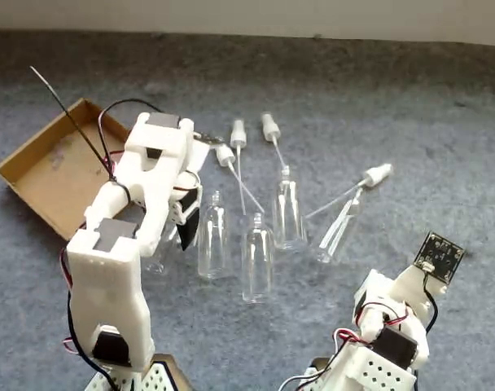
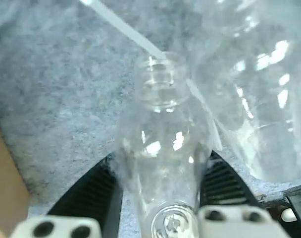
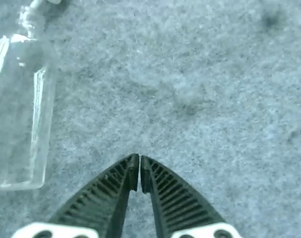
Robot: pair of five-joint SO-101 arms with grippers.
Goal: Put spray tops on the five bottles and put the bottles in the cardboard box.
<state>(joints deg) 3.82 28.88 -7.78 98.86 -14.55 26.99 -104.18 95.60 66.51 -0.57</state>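
Several clear bottles lie on the grey carpet. My left gripper (image 2: 158, 191) is shut on one clear bottle (image 2: 163, 148), a black finger (image 2: 93, 196) pressed on each side; its neck is bare and open. In the high view this gripper (image 1: 180, 221) sits beside the cardboard box (image 1: 48, 167), and the arm hides most of the held bottle (image 1: 159, 259). Other bottles (image 1: 213, 236) (image 1: 257, 257) (image 1: 286, 213) lie capless. One bottle (image 1: 339, 230) has a spray top (image 1: 378, 173) lying by its neck. Three loose spray tops (image 1: 225, 155) (image 1: 238, 133) (image 1: 269, 126) lie beyond them. My right gripper (image 3: 139, 173) is shut above bare carpet, beside a bottle (image 3: 19, 109).
The box is a shallow open tray at the far left with a thin black rod (image 1: 72, 122) across it. A neighbouring bottle (image 2: 259, 99) lies close against the held one. A dip tube (image 2: 123, 29) runs past the held bottle's neck. The right arm's base (image 1: 386, 342) stands at the near right.
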